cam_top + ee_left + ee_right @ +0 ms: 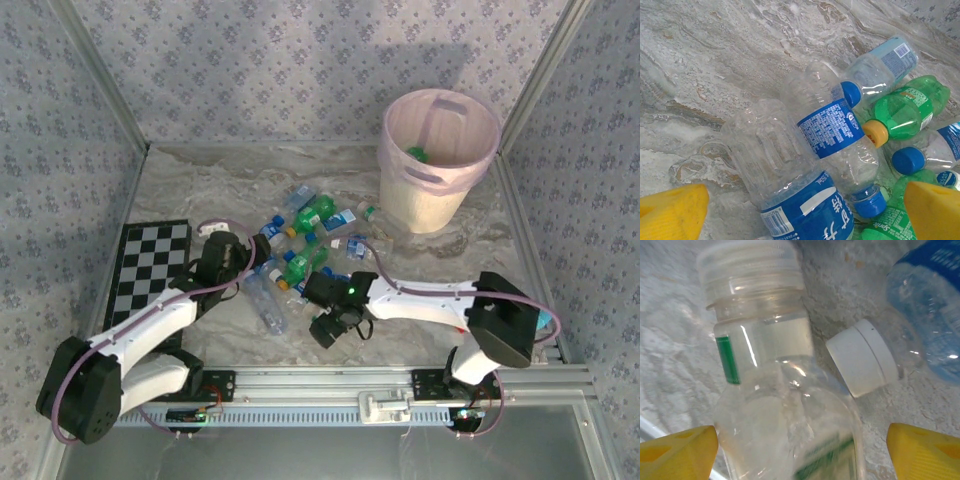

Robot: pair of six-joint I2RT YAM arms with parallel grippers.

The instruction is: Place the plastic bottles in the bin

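Observation:
Several plastic bottles lie heaped mid-table, clear and green. My left gripper hangs open at the heap's left side. In the left wrist view its yellow fingertips stand wide on either side of a clear blue-labelled bottle, not touching it. My right gripper is at the heap's near edge, open. Between its fingertips lies a clear bottle with a white cap and green label; a gap shows on its right side. The pink bin stands far right with a green bottle inside.
A checkerboard mat lies at the left edge beside my left arm. A metal rail runs along the near edge. Patterned walls enclose the table on three sides. The heap reaches almost to the foot of the bin.

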